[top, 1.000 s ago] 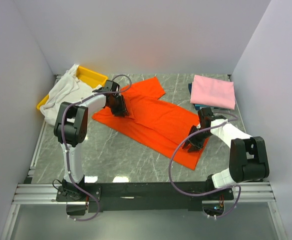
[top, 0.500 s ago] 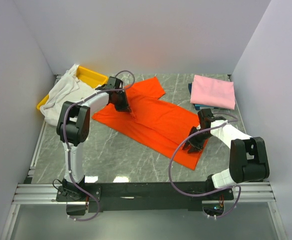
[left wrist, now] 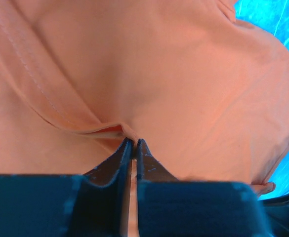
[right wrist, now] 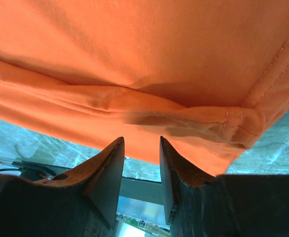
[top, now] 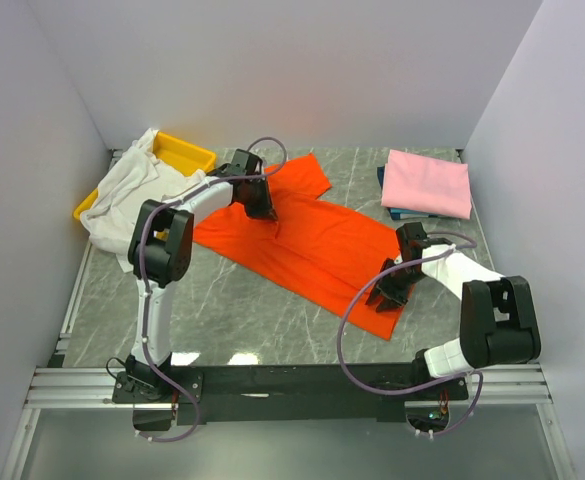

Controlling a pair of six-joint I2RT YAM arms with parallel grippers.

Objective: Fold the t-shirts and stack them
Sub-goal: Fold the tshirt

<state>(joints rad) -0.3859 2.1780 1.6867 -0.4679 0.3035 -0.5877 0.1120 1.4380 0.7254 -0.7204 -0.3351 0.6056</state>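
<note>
The orange-red t-shirt [top: 322,240] lies spread on a slant across the middle of the table. My left gripper [top: 263,206] is shut on a pinched fold of it near the upper left part; the left wrist view shows the jaws [left wrist: 133,142] closed on orange cloth [left wrist: 174,84]. My right gripper [top: 390,292] sits at the shirt's near right hem corner, open; in the right wrist view the gripper [right wrist: 141,140] has a clear gap, with the hem [right wrist: 184,118] just beyond the tips. The pink t-shirt [top: 428,182] lies folded on the dark blue one [top: 383,178]. The white t-shirt [top: 124,192] is crumpled at the left.
A yellow tray [top: 189,152] stands at the back left, partly under the white t-shirt. White walls close in the back and both sides. Purple cables loop from both arms over the near part of the marble table [top: 232,320].
My left gripper has moved back and to the right and closed on a fold of the orange shirt. My right gripper has shifted slightly toward the near edge at the hem corner.
</note>
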